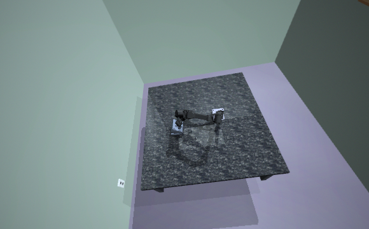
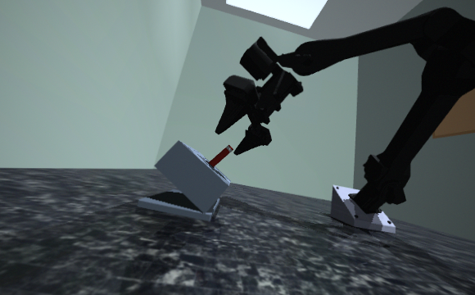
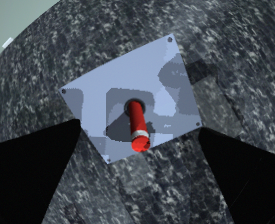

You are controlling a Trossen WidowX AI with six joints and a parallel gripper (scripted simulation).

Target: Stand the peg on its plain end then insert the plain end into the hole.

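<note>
Inside sloped panel's [image 1: 174, 131] [image 2: 192, 176] [image 3: 98, 85] 1 hole: red peg [image 2: 219, 157] [image 3: 137, 120], tilted (white band outward); gripper [image 2: 227, 143] [image 3: 141, 129] jaws wide, empty.

A rectangular table [image 1: 216, 149] [image 2: 287, 262] [image 3: 253, 30] has a dark top, mottled in charcoal, black and pale gray like speckled stone. Two things are set directly on it. One is a pale blue-gray sloped panel block [image 1: 177, 127] [image 2: 192, 176] [image 3: 103, 75], tilted up on a flat base plate [image 2: 172, 208] that lies flat against the surface. The other, well apart from it, is a whitish wedge-shaped robot mount [image 1: 214, 110] [image 2: 339, 205], its sloping top dotted with small dark holes. Soft shadows fall across the tabletop between and around the two. Seen from above, parts of the dark legs show beneath one edge.
</note>
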